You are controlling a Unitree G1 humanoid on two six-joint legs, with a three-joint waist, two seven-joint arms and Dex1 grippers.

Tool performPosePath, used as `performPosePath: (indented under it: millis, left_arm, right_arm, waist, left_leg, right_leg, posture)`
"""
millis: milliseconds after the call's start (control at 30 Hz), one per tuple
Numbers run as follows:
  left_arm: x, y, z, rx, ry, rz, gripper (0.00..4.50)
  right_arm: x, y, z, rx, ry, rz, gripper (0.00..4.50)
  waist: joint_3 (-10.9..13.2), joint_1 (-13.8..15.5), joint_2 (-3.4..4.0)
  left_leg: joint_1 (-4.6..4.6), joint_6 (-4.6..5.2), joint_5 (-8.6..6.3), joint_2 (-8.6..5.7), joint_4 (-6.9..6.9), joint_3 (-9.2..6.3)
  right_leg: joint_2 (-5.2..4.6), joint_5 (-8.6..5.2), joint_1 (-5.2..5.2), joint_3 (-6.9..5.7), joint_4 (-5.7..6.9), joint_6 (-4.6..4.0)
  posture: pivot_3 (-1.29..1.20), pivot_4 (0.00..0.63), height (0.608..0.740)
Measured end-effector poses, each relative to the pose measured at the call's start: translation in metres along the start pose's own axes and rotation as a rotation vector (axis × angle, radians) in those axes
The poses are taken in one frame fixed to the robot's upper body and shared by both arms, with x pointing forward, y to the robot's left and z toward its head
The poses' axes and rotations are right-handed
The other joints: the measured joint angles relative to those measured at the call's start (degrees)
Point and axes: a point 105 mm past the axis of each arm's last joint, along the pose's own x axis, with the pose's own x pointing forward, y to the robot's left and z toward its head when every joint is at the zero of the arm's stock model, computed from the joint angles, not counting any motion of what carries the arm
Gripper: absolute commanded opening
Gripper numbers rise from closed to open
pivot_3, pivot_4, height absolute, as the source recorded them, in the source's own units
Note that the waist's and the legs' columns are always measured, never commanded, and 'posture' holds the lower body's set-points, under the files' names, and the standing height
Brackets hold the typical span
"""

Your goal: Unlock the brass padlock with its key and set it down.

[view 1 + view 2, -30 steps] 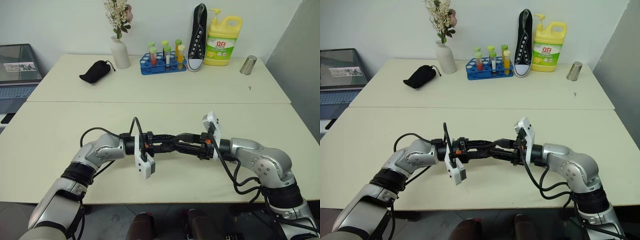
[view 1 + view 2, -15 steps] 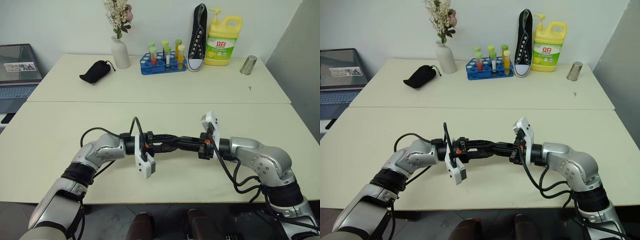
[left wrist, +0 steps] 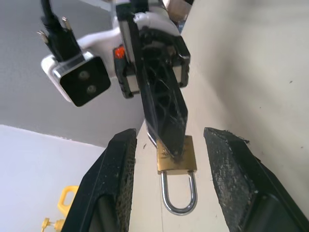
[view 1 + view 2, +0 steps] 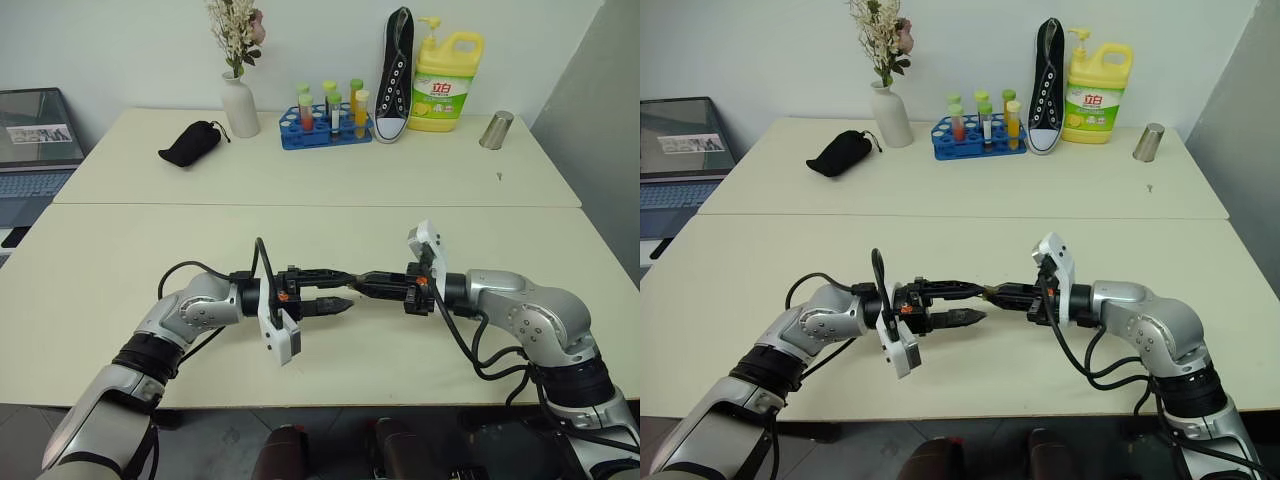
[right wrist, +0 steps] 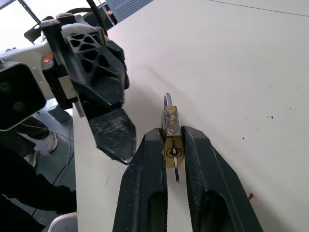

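Robotics test lab or office: two plain cream tables (image 4: 300, 175) against a white wall; laptop (image 4: 35, 140) alongside; assorted props include test-tube rack (image 4: 325, 125), detergent bottle (image 4: 447, 82), sneaker (image 4: 396, 75).

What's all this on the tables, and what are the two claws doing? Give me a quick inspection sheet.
Surface: two cream tables pushed together.
Job's things: brass padlock held above the table, shackle looks shut; key sticks out of its body.
Clutter: vase of flowers, black pouch, rack of tubes, black sneaker, yellow detergent bottle, metal cup, all at the far edge.
Grippers: right gripper shut on the padlock; left gripper open around it, not touching.
Cables: black cables loop from both wrists.
Surroundings: laptop, white wall.
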Motion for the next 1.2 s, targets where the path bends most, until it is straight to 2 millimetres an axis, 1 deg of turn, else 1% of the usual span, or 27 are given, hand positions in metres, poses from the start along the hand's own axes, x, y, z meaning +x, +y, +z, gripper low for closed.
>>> performPosePath:
  millis: [100,200,267,300,400,467,500,567,633,733,800,867,1000,1200]
  left_arm:
    - [0.0,0.009,0.007,-0.043,-0.028,0.043,1.72]
    - [0.002,0.016,0.011,-0.107,-0.041,0.079,0.77]
    - [0.003,0.023,0.011,-0.159,-0.037,0.098,0.1]
    - [0.003,0.027,0.007,-0.198,-0.02,0.113,0.0]
    - [0.002,0.044,-0.015,-0.355,0.065,0.213,0.0]
    - [0.002,0.05,-0.033,-0.476,0.123,0.232,0.0]
    - [0.0,0.051,-0.044,-0.557,0.158,0.231,0.0]
    - [-0.002,0.041,-0.053,-0.686,0.191,0.178,0.0]
    - [0.0,0.029,-0.054,-0.769,0.198,0.12,0.0]
    - [0.002,0.009,-0.049,-0.918,0.175,0.039,0.0]
    - [0.005,0.003,-0.043,-0.995,0.147,0.013,0.0]
    - [0.006,0.003,-0.038,-1.038,0.121,-0.008,0.0]
    - [0.004,0.013,-0.031,-1.117,0.082,0.001,0.0]
    - [0.001,0.014,-0.024,-1.193,0.073,0.001,0.0]
  right_arm:
    - [-0.002,-0.006,0.003,-0.021,0.0,-0.02,0.14]
    - [-0.005,-0.011,0.001,-0.02,0.011,-0.036,0.14]
    - [-0.007,-0.012,0.002,-0.038,0.013,-0.036,0.14]
    - [-0.009,-0.012,0.003,-0.053,0.015,-0.038,0.14]
    - [-0.013,-0.01,0.005,-0.087,0.026,-0.03,0.14]
    - [-0.012,-0.003,0.009,-0.115,0.02,-0.001,0.14]
    - [-0.011,0.004,0.012,-0.133,0.01,0.024,0.14]
    - [-0.011,0.014,0.018,-0.16,-0.005,0.058,0.14]
    - [-0.012,0.015,0.02,-0.162,-0.016,0.061,0.14]
    - [-0.013,0.017,0.022,-0.158,-0.022,0.064,0.14]
    - [-0.013,0.017,0.022,-0.156,-0.021,0.064,0.14]
    - [-0.013,0.018,0.022,-0.158,-0.02,0.065,0.14]
    - [-0.014,0.017,0.021,-0.151,-0.018,0.058,0.14]
    - [-0.015,0.016,0.019,-0.147,-0.011,0.053,0.14]
  waist:
    - [0.0,0.0,0.0]
    - [0.0,0.0,0.0]
    - [0.0,0.0,0.01]
    - [0.0,0.0,0.01]
    - [0.0,0.0,0.02]
    - [0.0,0.0,0.02]
    - [0.0,0.0,0.02]
    - [0.0,-0.2,0.02]
    - [0.0,-0.2,0.03]
    - [0.0,-0.2,0.03]
    - [0.0,-0.1,0.02]
    - [0.0,-0.1,0.02]
    - [0.0,-0.1,0.02]
    - [0.0,-0.1,0.02]
  left_leg:
    - [0.01,0.0,0.0,0.0,0.0,0.0]
    - [0.0,0.0,0.0,-0.01,0.0,-0.01]
    - [0.0,0.0,0.0,-0.01,0.01,-0.01]
    - [0.01,0.0,0.0,-0.02,0.01,0.0]
    - [-0.01,0.0,0.0,-0.02,0.04,-0.04]
    - [-0.01,0.0,0.0,-0.02,0.04,-0.04]
    - [-0.01,0.0,0.0,-0.01,0.04,-0.05]
    - [0.01,0.0,0.0,-0.01,0.02,-0.03]
    - [0.0,0.0,0.0,0.0,0.02,-0.02]
    - [-0.01,0.0,0.0,0.0,0.02,-0.04]
    - [-0.02,0.0,0.0,0.0,0.02,-0.05]
    - [-0.02,0.0,0.0,0.0,0.03,-0.05]
    - [0.0,0.0,0.0,0.0,0.03,-0.05]
    - [-0.01,0.0,0.0,0.0,0.03,-0.05]
  right_leg:
    - [0.0,0.0,0.0,0.01,0.0,0.0]
    - [0.0,0.0,0.0,0.01,0.0,0.0]
    - [0.01,0.0,0.0,0.0,0.0,0.0]
    - [0.03,0.0,0.0,0.0,0.0,0.0]
    - [0.24,-0.02,0.0,-0.04,0.01,0.04]
    - [0.31,-0.14,0.0,-0.03,0.02,0.25]
    - [0.33,-0.15,0.0,-0.04,0.02,0.26]
    - [0.34,-0.15,0.0,-0.01,0.01,0.26]
    - [0.34,-0.11,0.0,0.01,-0.01,0.18]
    - [0.33,-0.02,-0.01,0.0,-0.01,0.01]
    - [0.33,-0.02,-0.01,0.01,-0.01,0.01]
    - [0.33,-0.03,-0.01,0.01,0.0,0.02]
    - [0.33,-0.16,-0.01,0.03,0.0,0.24]
    - [0.32,-0.15,-0.01,0.07,-0.01,0.24]
  posture:
    - [0.0,0.15,0.74]
    - [0.0,0.15,0.74]
    - [0.0,0.15,0.74]
    - [0.0,0.15,0.74]
    - [0.0,0.15,0.74]
    - [0.0,0.15,0.74]
    - [0.0,0.15,0.74]
    - [0.0,0.15,0.74]
    - [0.0,0.15,0.74]
    - [0.0,0.15,0.74]
    - [0.0,0.15,0.74]
    - [0.0,0.15,0.74]
    - [0.0,0.15,0.74]
    - [0.0,0.15,0.74]
